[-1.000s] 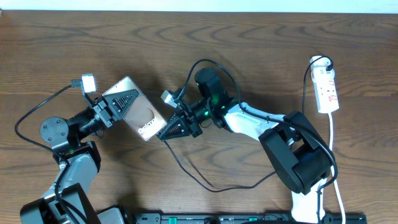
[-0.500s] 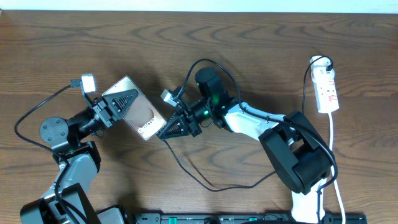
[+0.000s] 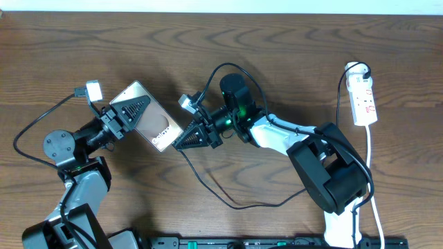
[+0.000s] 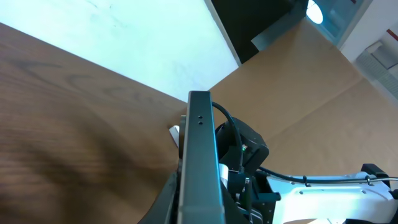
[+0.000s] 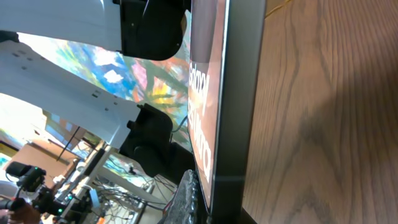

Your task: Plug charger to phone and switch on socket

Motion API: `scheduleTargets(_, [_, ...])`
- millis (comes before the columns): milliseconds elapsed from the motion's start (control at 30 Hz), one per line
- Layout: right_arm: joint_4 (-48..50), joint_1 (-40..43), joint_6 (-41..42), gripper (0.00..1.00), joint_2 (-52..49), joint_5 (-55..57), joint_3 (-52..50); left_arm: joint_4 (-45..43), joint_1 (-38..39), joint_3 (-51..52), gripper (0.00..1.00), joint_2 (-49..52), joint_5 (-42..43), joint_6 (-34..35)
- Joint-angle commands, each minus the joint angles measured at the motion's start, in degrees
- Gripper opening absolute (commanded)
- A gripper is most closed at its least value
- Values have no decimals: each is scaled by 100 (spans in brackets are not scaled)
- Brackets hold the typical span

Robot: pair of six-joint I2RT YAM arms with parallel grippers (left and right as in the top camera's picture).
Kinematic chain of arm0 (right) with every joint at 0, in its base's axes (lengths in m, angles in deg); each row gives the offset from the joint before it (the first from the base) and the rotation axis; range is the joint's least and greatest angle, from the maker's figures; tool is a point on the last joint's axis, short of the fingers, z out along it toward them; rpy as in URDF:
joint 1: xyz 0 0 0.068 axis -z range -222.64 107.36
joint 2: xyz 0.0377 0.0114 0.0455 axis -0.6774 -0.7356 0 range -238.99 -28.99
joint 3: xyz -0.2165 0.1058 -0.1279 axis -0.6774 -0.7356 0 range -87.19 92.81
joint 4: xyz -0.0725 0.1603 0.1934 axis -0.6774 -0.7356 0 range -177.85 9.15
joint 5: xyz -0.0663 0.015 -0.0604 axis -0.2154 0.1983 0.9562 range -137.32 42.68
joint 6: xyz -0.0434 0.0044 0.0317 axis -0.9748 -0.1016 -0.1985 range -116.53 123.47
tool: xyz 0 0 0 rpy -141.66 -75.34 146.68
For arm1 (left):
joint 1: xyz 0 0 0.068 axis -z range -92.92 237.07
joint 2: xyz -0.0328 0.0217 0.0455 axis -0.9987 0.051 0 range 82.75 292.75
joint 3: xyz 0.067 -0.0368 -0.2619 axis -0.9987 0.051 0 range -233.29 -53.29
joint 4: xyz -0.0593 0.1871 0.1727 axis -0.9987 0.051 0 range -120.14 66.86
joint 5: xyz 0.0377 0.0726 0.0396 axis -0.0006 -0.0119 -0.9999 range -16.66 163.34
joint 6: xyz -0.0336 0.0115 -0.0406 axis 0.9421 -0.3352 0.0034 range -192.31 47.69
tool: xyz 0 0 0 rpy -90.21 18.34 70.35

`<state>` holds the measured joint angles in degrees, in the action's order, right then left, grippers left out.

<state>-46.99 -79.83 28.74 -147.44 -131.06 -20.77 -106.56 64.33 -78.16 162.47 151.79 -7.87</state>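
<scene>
Wood-grain table from above. Phone left of centre, lifted and tilted, clamped across its upper end by the left gripper. Right gripper pinched shut just at the phone's lower edge, with the charger trailing from its tips in a slack loop toward the near side; plug tip itself hidden. Socket far right, well apart from both arms, untouched.

Left wrist view: looks straight along the phone's thin edge, upright in frame, with the right arm's black wrist just behind it. Cannot tell from here where the port sits. Best to hold rigid, with no twisting while the other side pushes.

Right wrist view: phone edge-on and very near, white lettering on the glossy face, bare wood to the right. Plug and port both out of sight. Judging by that: square the tip to the edge first, creep in along the phone's long axis, keep slack in the cable, stop if the slab shifts in the clamp. Reach for the strip's switch only after the plug seats.
</scene>
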Motion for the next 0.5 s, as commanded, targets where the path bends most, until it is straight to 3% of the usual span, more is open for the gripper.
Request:
scheduleTargets(0, [160, 72, 107, 1, 111, 802, 214, 24, 155, 103, 7, -37, 898, 50])
scheduleTargets(467, [527, 76, 369, 1, 111, 850, 214, 24, 155, 103, 7, -37, 984, 4])
